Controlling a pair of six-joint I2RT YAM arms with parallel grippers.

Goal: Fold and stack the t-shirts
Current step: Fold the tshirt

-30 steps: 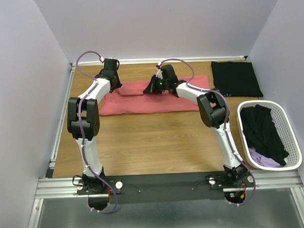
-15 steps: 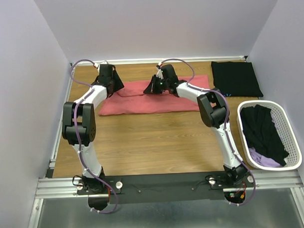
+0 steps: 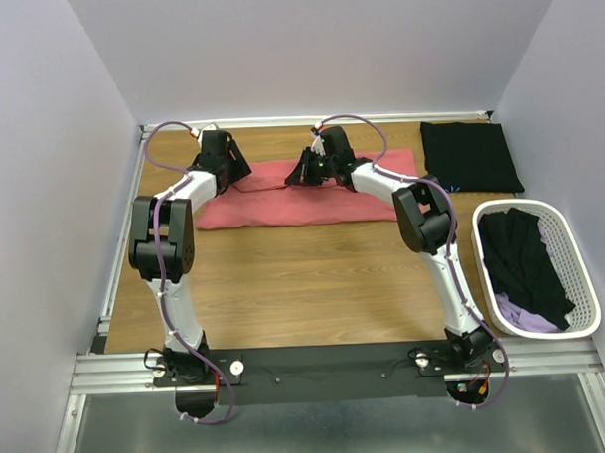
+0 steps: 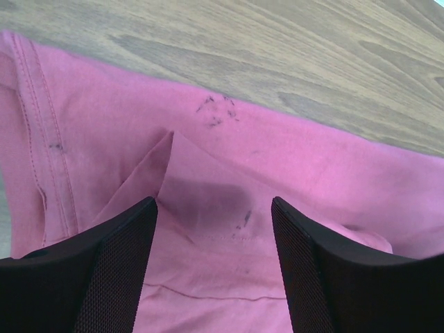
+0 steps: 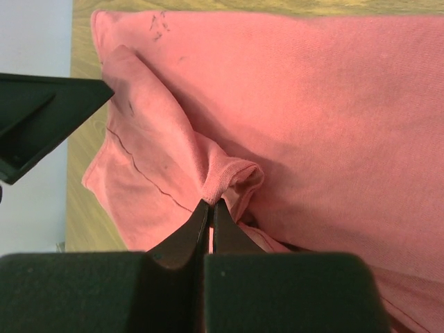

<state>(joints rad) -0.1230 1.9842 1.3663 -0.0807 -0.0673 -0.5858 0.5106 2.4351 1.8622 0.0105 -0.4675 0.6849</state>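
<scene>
Wood-grain table (image 3: 314,276) first. The coral-pink t-shirt (image 3: 312,204) lies across its far half as a long flat band. A folded black t-shirt (image 3: 471,156) sits in the far right corner. The white basket (image 3: 590,306) at the right edge holds the black and lilac tees (image 3: 528,268) in a heap.

I judge the pink tee light, limp and a little clingy on itself, so it should sag and drag rather than keep a shape. Hems, seams and corners look like the places to grip, two at once.

My right gripper (image 5: 210,205) is pressed together on a bunched ridge of the pink cloth, near its far edge at mid-length. My left gripper (image 4: 214,208) hangs spread over a small folded flap beside a stitched seam, pinching nothing.
</scene>
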